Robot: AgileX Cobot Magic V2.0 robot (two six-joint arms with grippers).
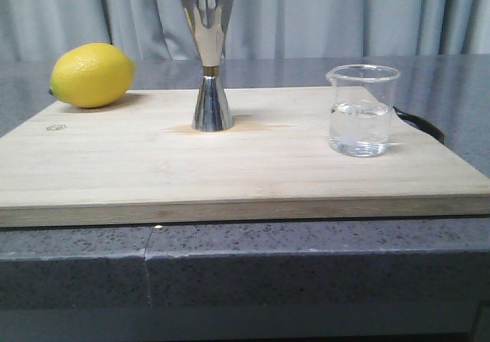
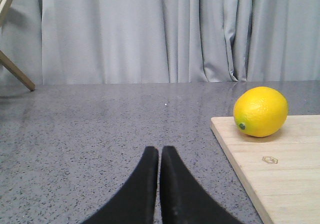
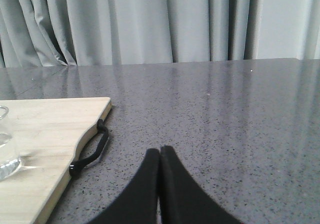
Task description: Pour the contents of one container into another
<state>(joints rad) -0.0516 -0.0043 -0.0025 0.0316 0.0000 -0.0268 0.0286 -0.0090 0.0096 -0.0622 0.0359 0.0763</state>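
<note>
A small clear glass beaker [image 1: 361, 111] with clear liquid in its lower part stands on the right of the wooden board [image 1: 230, 166]. Its edge shows in the right wrist view as the beaker [image 3: 6, 149]. The tall steel jigger [image 1: 210, 60] with a gold waist stands upright at the back middle of the board. My left gripper [image 2: 159, 151] is shut and empty over the grey counter, left of the board. My right gripper [image 3: 160, 151] is shut and empty over the counter, right of the board. Neither gripper shows in the front view.
A yellow lemon [image 1: 92, 74] lies on the board's back left corner, also seen as the lemon [image 2: 260, 111]. A black strap handle [image 3: 92, 151] hangs off the board's right edge. Grey curtains close off the back. A wooden frame [image 2: 10, 28] stands far left.
</note>
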